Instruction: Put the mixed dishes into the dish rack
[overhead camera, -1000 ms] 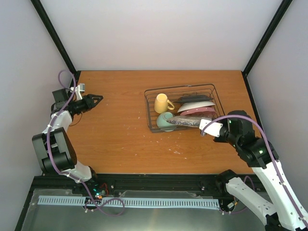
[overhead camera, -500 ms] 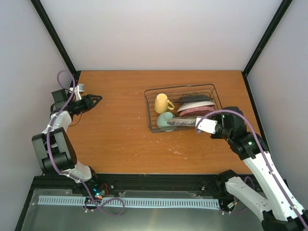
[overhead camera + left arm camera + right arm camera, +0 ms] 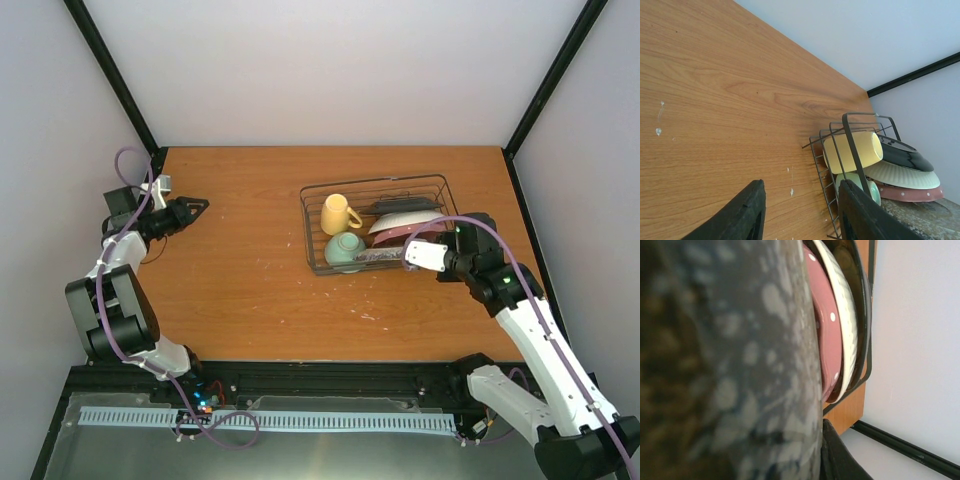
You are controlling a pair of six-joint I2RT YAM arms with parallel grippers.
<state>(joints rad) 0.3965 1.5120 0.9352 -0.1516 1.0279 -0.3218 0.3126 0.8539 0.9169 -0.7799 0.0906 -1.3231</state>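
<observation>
1. Brown wooden tabletop [image 3: 250,260]; dish rack [image 3: 375,181] far right holds yellow mug [image 3: 336,213], mint bowl [image 3: 344,248], other plates [image 3: 405,222].
2. Right end effector [image 3: 408,257] clamped on speckled grey plate [image 3: 380,256] at the rack's near edge, beside the bowl.
3. Left end effector [image 3: 200,204]: fingers parted, empty, far left.

wooden table [image 3: 250,270], pale walls [image 3: 330,70]

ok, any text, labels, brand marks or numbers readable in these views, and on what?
No readable text, numbers or logos in any view.
Small yellow handled mug, black wire dish rack, speckled grey-rimmed plate: no lettering.
Small white part on the left arm: too small to tell whether it carries print.
</observation>
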